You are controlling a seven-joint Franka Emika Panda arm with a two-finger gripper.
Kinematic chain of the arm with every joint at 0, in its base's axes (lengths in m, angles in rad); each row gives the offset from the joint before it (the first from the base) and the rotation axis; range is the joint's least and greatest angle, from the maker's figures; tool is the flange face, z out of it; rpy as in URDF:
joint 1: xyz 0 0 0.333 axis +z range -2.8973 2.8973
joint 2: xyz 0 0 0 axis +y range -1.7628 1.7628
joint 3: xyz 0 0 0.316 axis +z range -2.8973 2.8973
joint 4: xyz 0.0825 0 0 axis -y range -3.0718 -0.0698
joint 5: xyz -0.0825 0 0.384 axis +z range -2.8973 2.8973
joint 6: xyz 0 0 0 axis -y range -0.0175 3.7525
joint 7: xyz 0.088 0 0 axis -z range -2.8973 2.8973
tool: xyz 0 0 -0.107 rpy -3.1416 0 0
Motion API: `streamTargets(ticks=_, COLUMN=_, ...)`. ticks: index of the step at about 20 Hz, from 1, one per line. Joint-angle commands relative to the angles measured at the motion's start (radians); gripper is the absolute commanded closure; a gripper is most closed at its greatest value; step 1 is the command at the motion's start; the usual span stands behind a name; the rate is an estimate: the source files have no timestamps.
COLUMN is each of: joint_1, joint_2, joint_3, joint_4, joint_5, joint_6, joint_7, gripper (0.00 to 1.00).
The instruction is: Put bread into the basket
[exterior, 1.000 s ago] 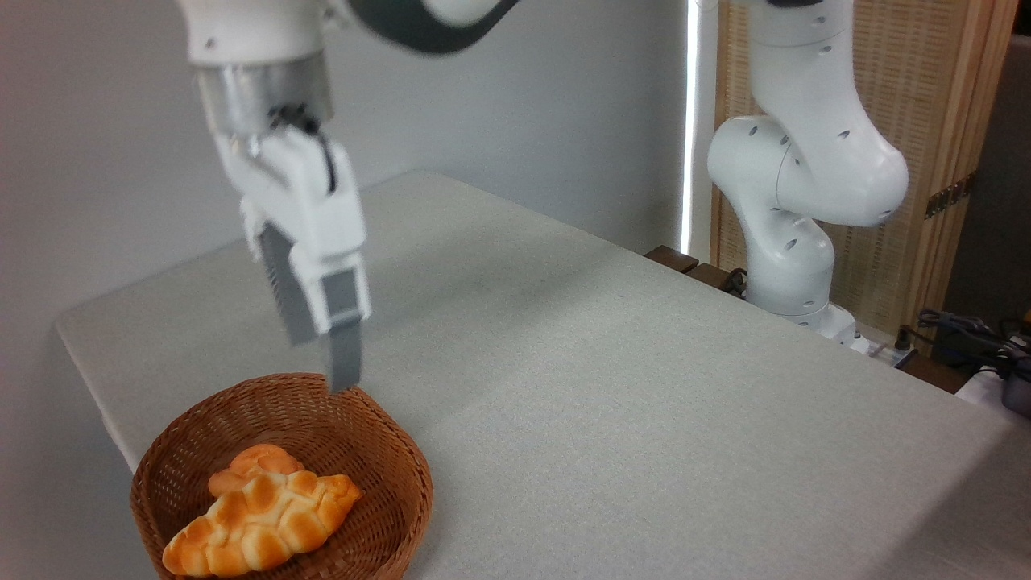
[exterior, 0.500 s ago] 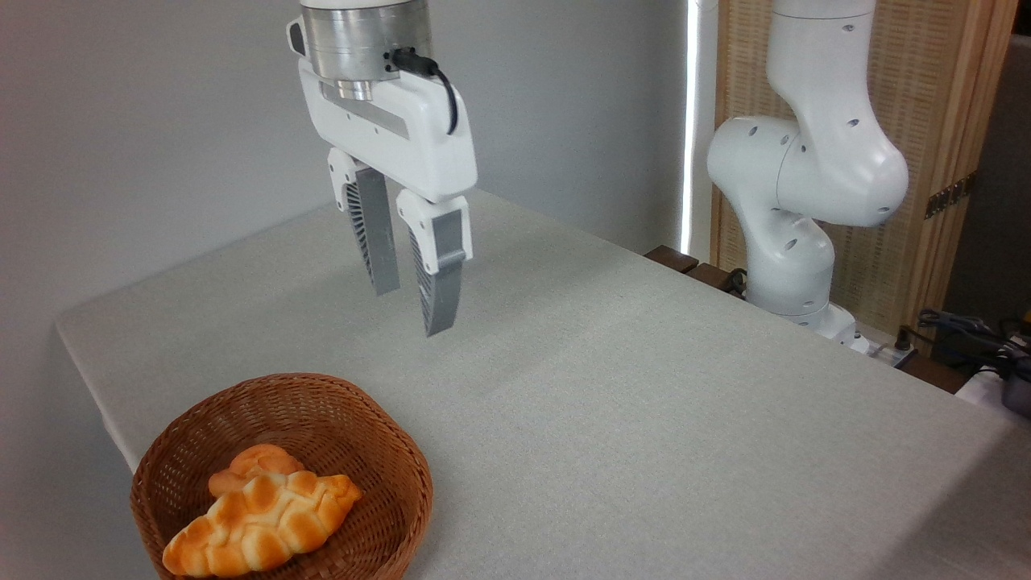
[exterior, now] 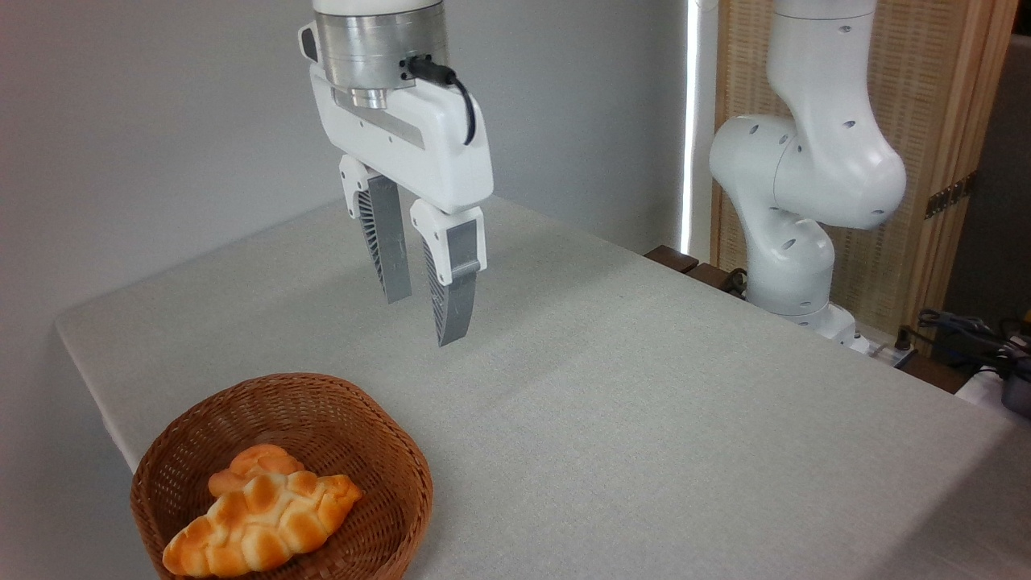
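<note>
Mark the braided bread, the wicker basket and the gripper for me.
Braided golden-orange bread [exterior: 259, 524], fixed camera, middle of loaf.
Round brown woven wicker basket [exterior: 338, 399], fixed camera, far rim.
White two-finger gripper [exterior: 423, 322], fixed camera, between fingertips.

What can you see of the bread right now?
The bread is a braided loaf, glossy golden-orange with paler bumpy segments and pointed ends. It lies on its side inside the basket, slanting from lower left to upper right, resting on the woven floor and the near wall. Nothing grips it; the gripper hangs above the table, apart.
</note>
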Motion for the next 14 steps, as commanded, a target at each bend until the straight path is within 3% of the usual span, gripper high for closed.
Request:
streamTargets(ticks=1, joint_1=0.013, joint_2=0.014, joint_3=-0.031, joint_4=0.023, joint_5=-0.012, joint_6=-0.063, joint_7=-0.009, gripper=0.0)
streamTargets(ticks=5, joint_1=0.013, joint_2=0.052, joint_3=-0.025, joint_4=0.111, joint_5=-0.012, joint_6=-0.132, joint_7=-0.009, gripper=0.0)
streamTargets(ticks=14, joint_1=0.013, joint_2=0.054, joint_3=-0.016, joint_4=0.113, joint_5=-0.005, joint_6=-0.135, joint_7=0.004, gripper=0.0)
